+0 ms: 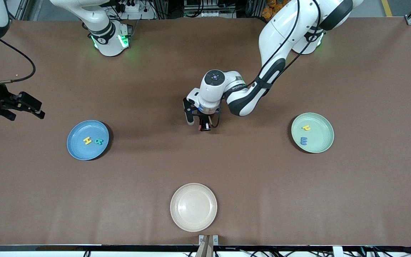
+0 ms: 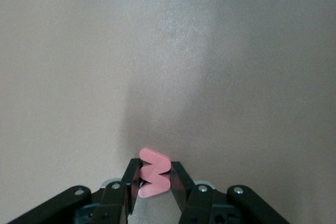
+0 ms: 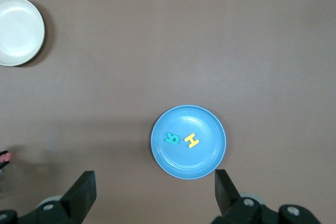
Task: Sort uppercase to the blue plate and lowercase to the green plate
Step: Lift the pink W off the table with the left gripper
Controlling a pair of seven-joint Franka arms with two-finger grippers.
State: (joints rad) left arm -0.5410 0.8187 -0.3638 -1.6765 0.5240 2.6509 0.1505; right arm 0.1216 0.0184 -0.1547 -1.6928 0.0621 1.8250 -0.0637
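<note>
Cream plate (image 1: 193, 207) on brown table (image 1: 369, 196) (nearest front camera, holding nothing).

The table (image 1: 227, 171) wears a matt brown, felt-like cover. The cream plate (image 1: 193, 207) shines faintly like smooth plastic; the pink letter (image 2: 154, 174) looks soft, matt foam.

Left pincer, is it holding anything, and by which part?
Yes. The left pincer, down at mid-table, is shut on the pink w, pinching its two flat-cut sides so the top pokes out. The right pincer, open, holds nothing.
</note>
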